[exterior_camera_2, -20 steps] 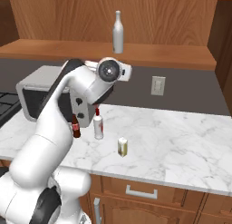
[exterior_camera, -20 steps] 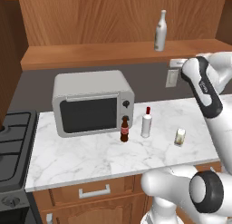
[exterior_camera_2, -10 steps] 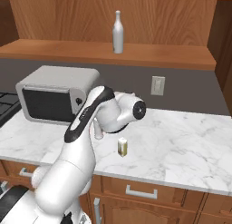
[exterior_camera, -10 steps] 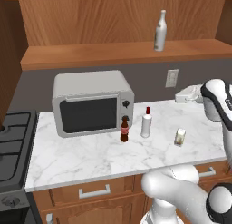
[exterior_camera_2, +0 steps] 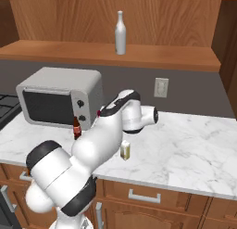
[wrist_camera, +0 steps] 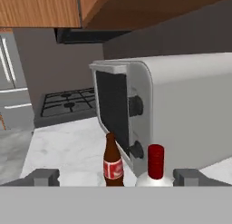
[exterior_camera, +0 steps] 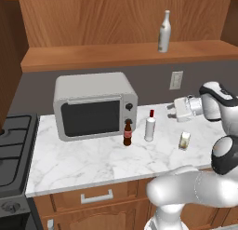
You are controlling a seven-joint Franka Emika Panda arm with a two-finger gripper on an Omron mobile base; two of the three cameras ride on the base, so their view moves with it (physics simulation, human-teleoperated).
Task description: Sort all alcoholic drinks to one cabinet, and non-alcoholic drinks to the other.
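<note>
Two alcoholic drinks show: a white bottle with a red cap on the counter, and a pale grey-white long-necked bottle on the wooden shelf. Left of the red-capped bottle stands the small dark cola bottle. A short cream can sits further right. My gripper hangs open above the counter, right of the red-capped bottle, pointing at it with nothing between its fingers. In the right base view my own arm hides the hand.
A grey microwave stands just behind the cola bottle and the red-capped bottle. A stove lies at the counter's left end. A wall outlet is behind the hand. The wooden shelf runs above.
The arm has swung down and the hand has turned level, now lower and a little further left, pointing at the bottles. The jaws stayed open. The bottles and can have not moved.
</note>
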